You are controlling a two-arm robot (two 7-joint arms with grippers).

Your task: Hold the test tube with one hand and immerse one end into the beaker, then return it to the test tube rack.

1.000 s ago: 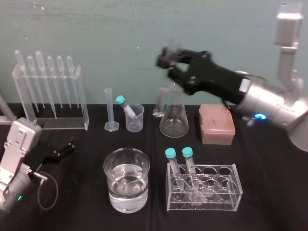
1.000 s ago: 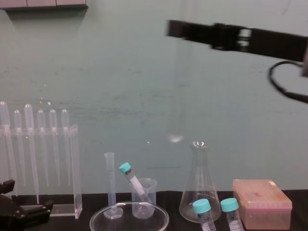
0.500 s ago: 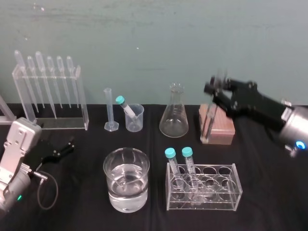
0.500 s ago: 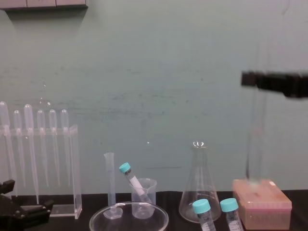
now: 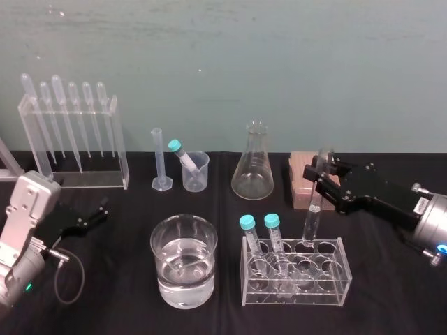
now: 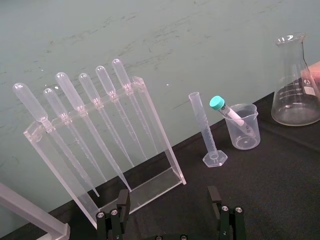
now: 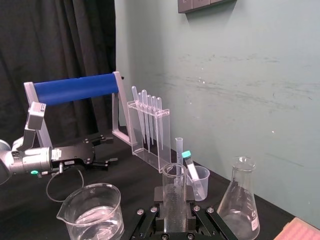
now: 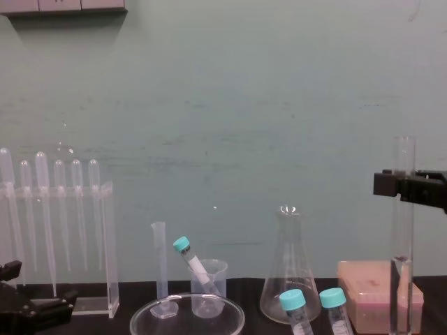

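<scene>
My right gripper [image 5: 327, 179] was clenched on the test tube [image 5: 312, 213], gripping it near its open top, right of centre in the head view. The tube hung close to upright. Its lower end was down at the top plate of the test tube rack [image 5: 330, 271], at a back-row hole just right of the two teal-capped tubes [image 5: 246, 225]. I could not tell whether the tip had entered the hole. The beaker [image 5: 184, 259] stood at lower centre, well to the left of the rack.

I judged this to be the return step. To do it well I needed to hold the tube vertical, centre its tip on the hole and lower it slowly without scraping glass on the plate. I should loosen my fingers only once the bottom was seated. My left gripper [image 5: 89, 218] lay parked at the lower left, fingers spread.
</scene>
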